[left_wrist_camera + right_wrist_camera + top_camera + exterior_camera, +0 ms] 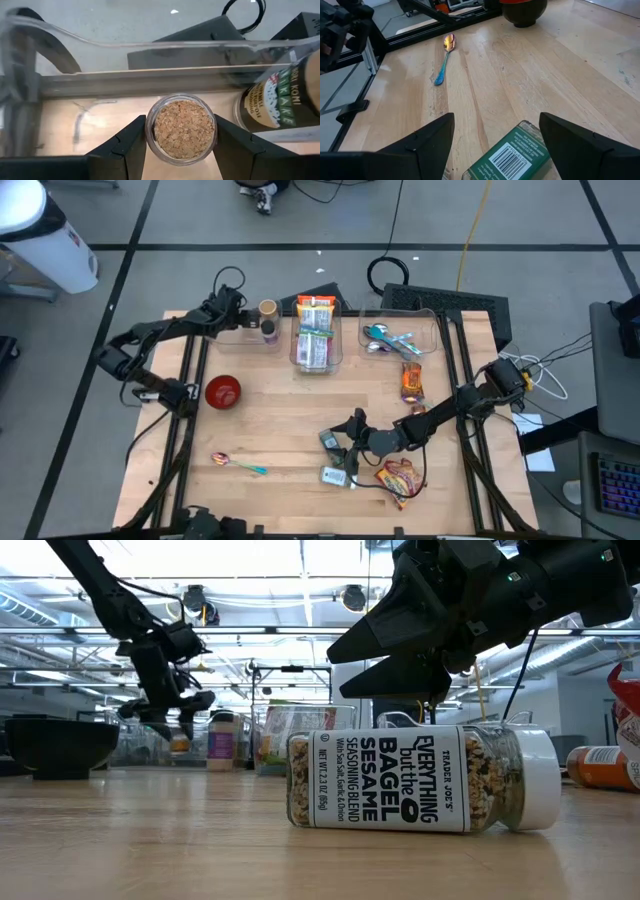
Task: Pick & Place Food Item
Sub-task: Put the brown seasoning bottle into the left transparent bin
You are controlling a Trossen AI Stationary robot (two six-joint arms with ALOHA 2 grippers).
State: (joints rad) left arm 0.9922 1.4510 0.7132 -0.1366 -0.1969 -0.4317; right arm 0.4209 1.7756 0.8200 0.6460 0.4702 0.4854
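over by the far left corner of the worktop (290,440) the left gripper (181,145) has its jaws closed round a small jar of brown spice (181,129), held inside the clear bin (150,47) there, beside a dark bottle (277,102) whose label i can only partly read, something like "komi". so that item looks all but placed, with only the release left, as far as i can judge. the middle bin of snack packs (315,330) and the bin of spoons (392,340) sit along the far edge. near the front edge, right of centre, the right gripper (352,428) hangs with its jaws open just above a green-labelled jar (512,155) showing a barcode, not yet grasped. a seasoning jar (420,780) lies on its side close by, reading "trader joe's everything but the bagel sesame seasoning blend". several items appear still to move.
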